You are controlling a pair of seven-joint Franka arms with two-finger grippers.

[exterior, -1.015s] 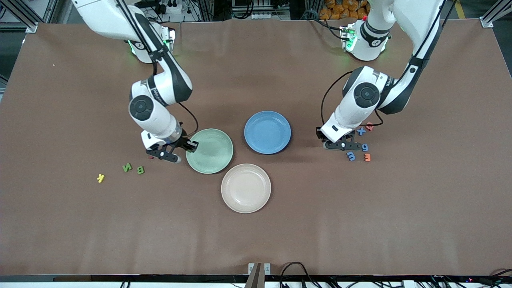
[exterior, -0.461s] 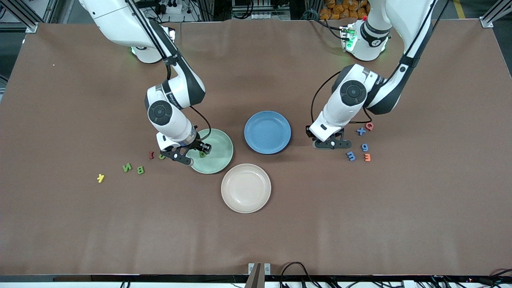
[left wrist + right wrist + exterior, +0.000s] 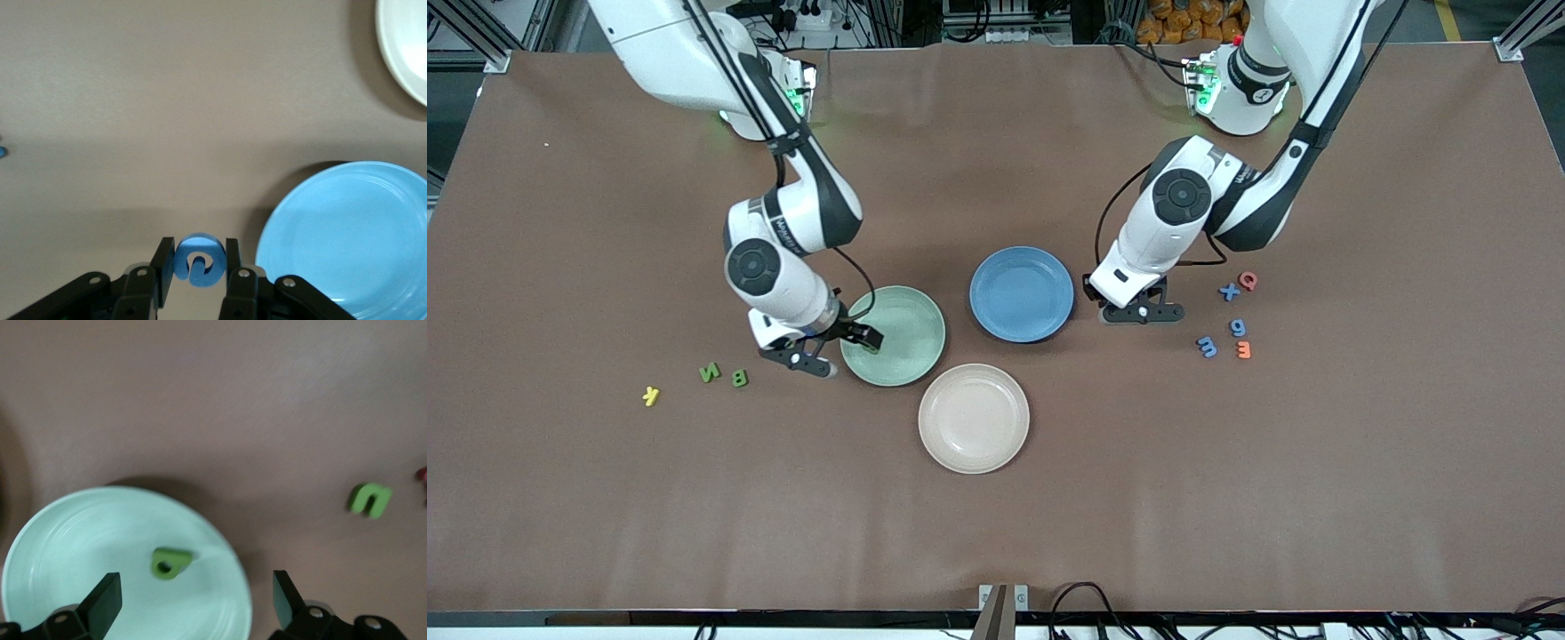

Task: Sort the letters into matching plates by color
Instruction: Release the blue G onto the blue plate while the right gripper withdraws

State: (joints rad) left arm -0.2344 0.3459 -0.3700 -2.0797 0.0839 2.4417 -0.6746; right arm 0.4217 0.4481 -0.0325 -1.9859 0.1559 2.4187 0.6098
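Front view: the right gripper (image 3: 845,348) hangs with fingers spread wide at the green plate's (image 3: 911,356) rim, a green letter (image 3: 171,562) lying in that plate. The left gripper (image 3: 1138,313), just beside the blue plate (image 3: 1021,293), pinches a blue letter (image 3: 198,259).

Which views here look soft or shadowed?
Right wrist view: soft all over, the green letter in the green plate smeared. Left wrist view: crisp on the blue letter; a dark shadow edges the blue plate. Front view: sharp, evenly lit.
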